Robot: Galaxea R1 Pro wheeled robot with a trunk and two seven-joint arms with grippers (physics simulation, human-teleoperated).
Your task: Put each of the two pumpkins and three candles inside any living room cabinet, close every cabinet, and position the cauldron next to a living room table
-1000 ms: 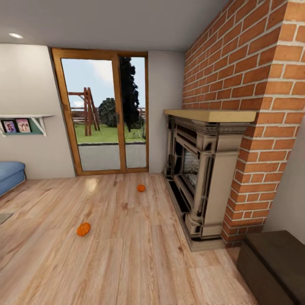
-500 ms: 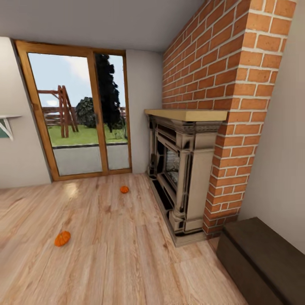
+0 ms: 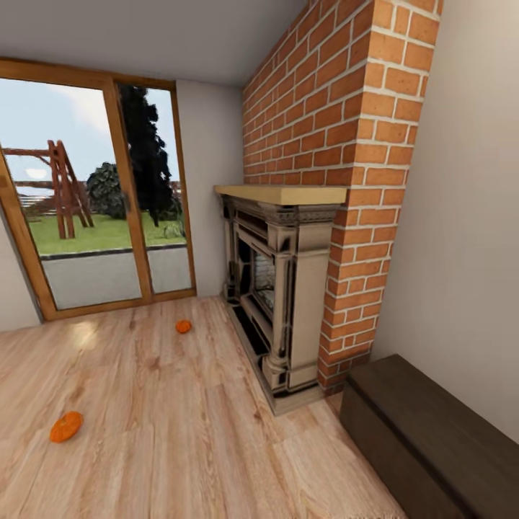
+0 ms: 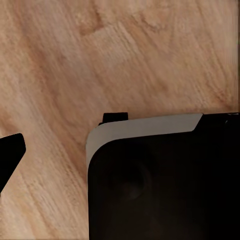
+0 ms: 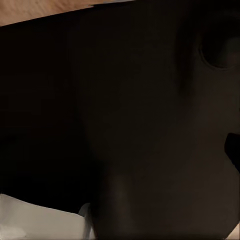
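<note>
Two orange pumpkins lie on the light plank floor in the head view. The flatter pumpkin (image 3: 66,426) is near the left edge, and the rounder pumpkin (image 3: 184,326) lies farther off, close to the fireplace's front corner. The dark brown cabinet (image 3: 425,440) stands low against the right wall, its front shut as far as it shows. In the left wrist view one black fingertip (image 4: 10,152) hangs over bare floor beside the robot's black base (image 4: 160,180). In the right wrist view another dark fingertip (image 5: 233,149) pokes in against a dark surface. The frames do not show either gripper's opening.
A brick chimney with a beige fireplace (image 3: 277,288) and wooden mantel juts out between the pumpkins and the cabinet. A wood-framed glass door (image 3: 94,216) closes the far wall. Open plank floor (image 3: 180,432) stretches from the door toward me.
The head camera has swung to the right, so the whole picture slid left. The sofa and wall shelf left the view, and more of the cabinet shows. The pumpkins stayed put on the floor.
</note>
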